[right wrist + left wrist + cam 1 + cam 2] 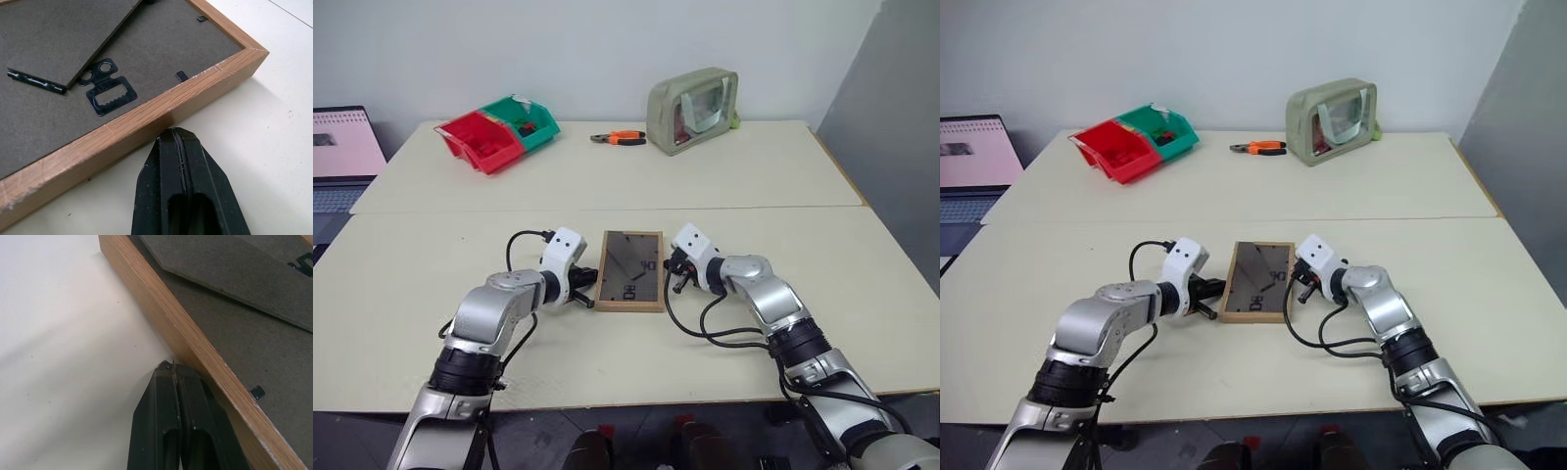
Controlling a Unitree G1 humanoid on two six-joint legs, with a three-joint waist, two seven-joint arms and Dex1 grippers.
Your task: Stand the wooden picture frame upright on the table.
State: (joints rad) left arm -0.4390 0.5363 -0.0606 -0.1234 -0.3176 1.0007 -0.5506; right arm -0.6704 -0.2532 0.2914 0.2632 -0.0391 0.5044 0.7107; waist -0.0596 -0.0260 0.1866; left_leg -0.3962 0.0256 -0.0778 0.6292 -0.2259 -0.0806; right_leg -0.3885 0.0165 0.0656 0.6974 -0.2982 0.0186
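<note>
The wooden picture frame [629, 271] lies flat on the table [460, 235], its dark grey back facing up, with the fold-out stand [58, 39] and a metal hanger clip [105, 93] in view. My left gripper [589, 303] is shut, its tips [168, 366] pressed to the frame's left wooden side [195, 342] near its middle, down at the tabletop. My right gripper [673, 279] is shut too, its tips [175, 131] at the frame's right wooden side [122, 129]. Neither gripper holds anything.
Red and green bins [499, 132] sit at the back left, orange-handled pliers [622, 138] behind the frame, and a green pouch [693, 110] at the back right. A laptop [342, 147] stands off the table's left side. A seam [754, 208] crosses the table.
</note>
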